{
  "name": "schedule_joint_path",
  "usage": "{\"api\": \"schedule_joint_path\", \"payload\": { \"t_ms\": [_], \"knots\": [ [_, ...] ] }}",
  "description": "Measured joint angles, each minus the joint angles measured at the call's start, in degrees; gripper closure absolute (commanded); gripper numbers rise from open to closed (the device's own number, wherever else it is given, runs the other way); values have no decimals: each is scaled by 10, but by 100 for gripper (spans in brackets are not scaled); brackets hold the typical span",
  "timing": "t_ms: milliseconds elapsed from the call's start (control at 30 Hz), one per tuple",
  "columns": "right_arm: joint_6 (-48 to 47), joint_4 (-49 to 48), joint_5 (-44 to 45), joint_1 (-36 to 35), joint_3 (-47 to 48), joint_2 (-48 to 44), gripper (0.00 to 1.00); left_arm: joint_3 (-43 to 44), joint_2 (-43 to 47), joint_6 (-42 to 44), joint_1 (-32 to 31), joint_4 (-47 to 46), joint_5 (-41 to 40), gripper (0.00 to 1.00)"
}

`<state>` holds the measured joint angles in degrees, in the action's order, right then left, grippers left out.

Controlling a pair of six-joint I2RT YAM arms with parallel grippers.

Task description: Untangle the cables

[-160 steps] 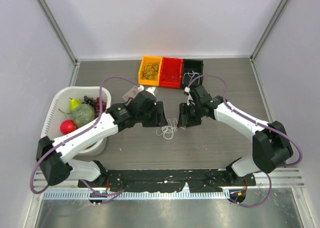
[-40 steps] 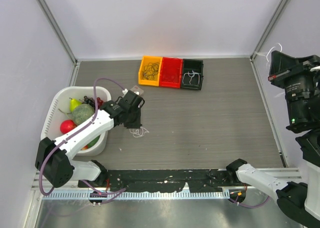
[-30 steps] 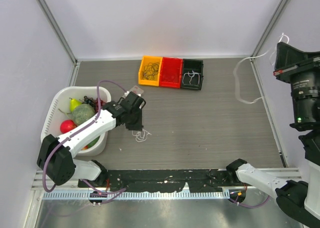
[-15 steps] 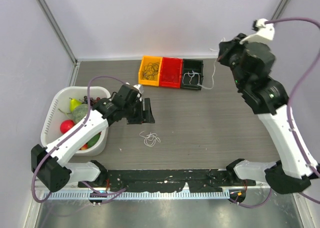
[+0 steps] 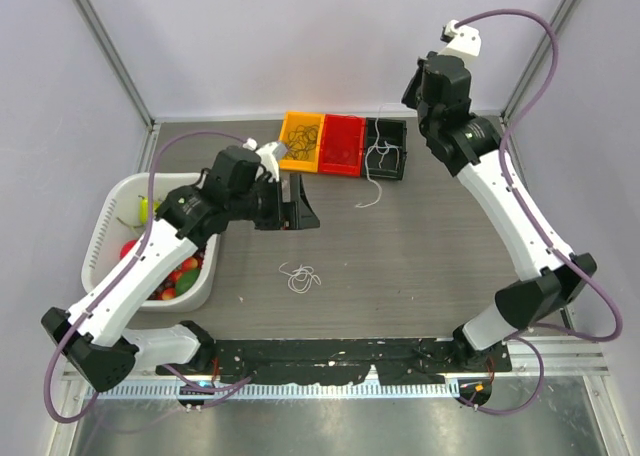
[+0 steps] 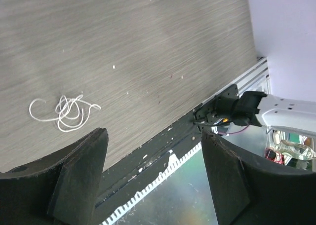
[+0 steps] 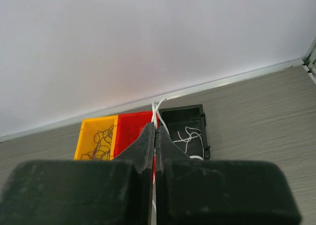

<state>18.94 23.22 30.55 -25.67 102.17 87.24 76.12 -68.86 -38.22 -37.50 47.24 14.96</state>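
Observation:
A small white cable bundle (image 5: 299, 276) lies loose on the table, also in the left wrist view as a white cable bundle (image 6: 64, 109). My left gripper (image 5: 302, 212) hovers above and behind it, open and holding nothing; its fingers (image 6: 79, 180) stand wide apart. My right gripper (image 5: 415, 94) is raised high over the bins, shut on a long white cable (image 7: 156, 117). That white cable (image 5: 372, 198) hangs down past the black bin (image 5: 385, 148), its end near the table. No red cable shows.
Three bins stand in a row at the back: a yellow bin (image 5: 300, 141) with dark cables, a red bin (image 5: 342, 144) and the black bin (image 7: 185, 129) with white cable in it. A white basket (image 5: 105, 221) of fruit sits at the left.
My left gripper opened, let go of the white bundle and lifted away toward the back. The right arm swung in from the far right with the long white cable to above the bins.

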Motion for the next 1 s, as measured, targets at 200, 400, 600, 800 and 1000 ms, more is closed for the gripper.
{"api": "schedule_joint_path", "payload": {
  "t_ms": [200, 400, 600, 800, 1000],
  "knots": [
    [-10, -11, 0, 5, 45, 65, 99, 91, 0, 50, 0, 31, -7, 20],
    [-22, -21, 1, 7, 86, 112, 99, 130, -8, 96, 0, 62, -14, 20],
    [-32, -45, 2, 14, 93, 138, 99, 153, -38, 130, 0, 95, -18, 19],
    [-34, -70, 2, 25, 88, 184, 99, 163, -48, 149, 0, 118, -19, 19],
    [-30, -82, 2, 28, 25, 195, 99, 166, -48, 158, 0, 130, -19, 19]
  ]
}}
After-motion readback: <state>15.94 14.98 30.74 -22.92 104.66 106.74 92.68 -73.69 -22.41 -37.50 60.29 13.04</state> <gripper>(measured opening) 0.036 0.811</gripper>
